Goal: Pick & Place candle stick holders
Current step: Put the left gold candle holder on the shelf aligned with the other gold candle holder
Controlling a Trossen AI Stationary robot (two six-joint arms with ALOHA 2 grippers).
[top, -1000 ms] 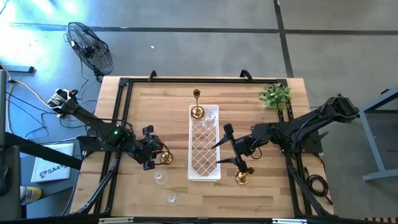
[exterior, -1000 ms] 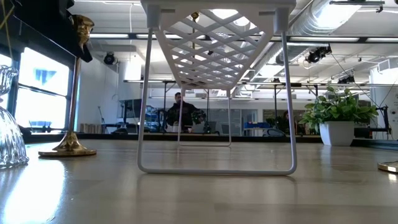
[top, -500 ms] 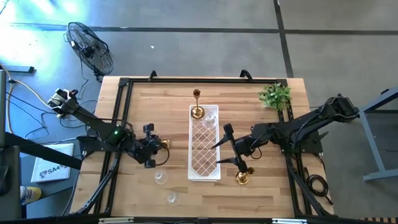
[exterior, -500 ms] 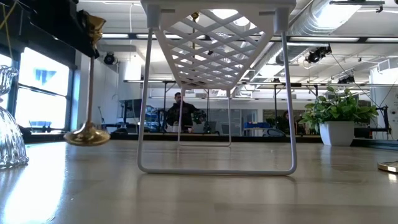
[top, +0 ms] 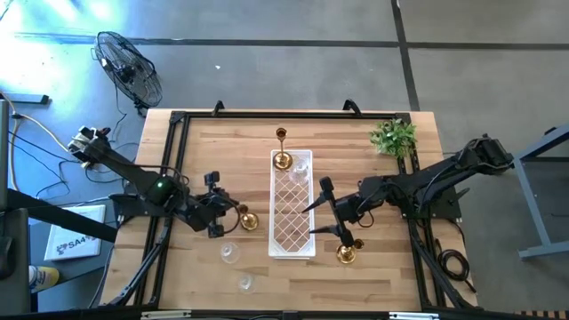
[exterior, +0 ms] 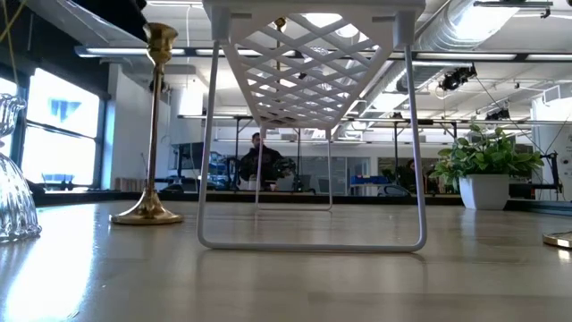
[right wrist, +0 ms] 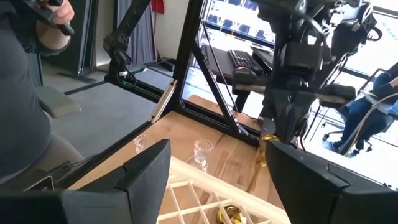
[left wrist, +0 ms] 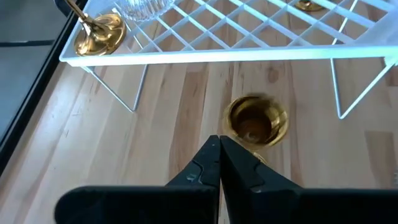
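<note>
Left wrist view: left gripper (left wrist: 219,144) with fingers pressed together tip to tip, nothing between them, poised just above the cup of a tall brass holder (left wrist: 256,121). Seen from the low view as upright (exterior: 154,125), stem vertical, round base flat on the table (exterior: 295,277), just beside the white lattice tray (exterior: 313,54); top in clear view. From the high view, standing between left gripper (top: 222,209) and tray (top: 292,222). Right gripper (top: 331,213) spread wide over the tray's right edge, holding nothing. Second brass holder (top: 346,253) right of the tray near the front, partly under that gripper. Third brass holder (top: 282,160) on the tray's far end, beside a glass holder (top: 301,168) hard to make out. Two more glass holders (top: 230,253) and (top: 245,284) at front left, faint; in the low view one cut off at the edge (exterior: 12,179).
</note>
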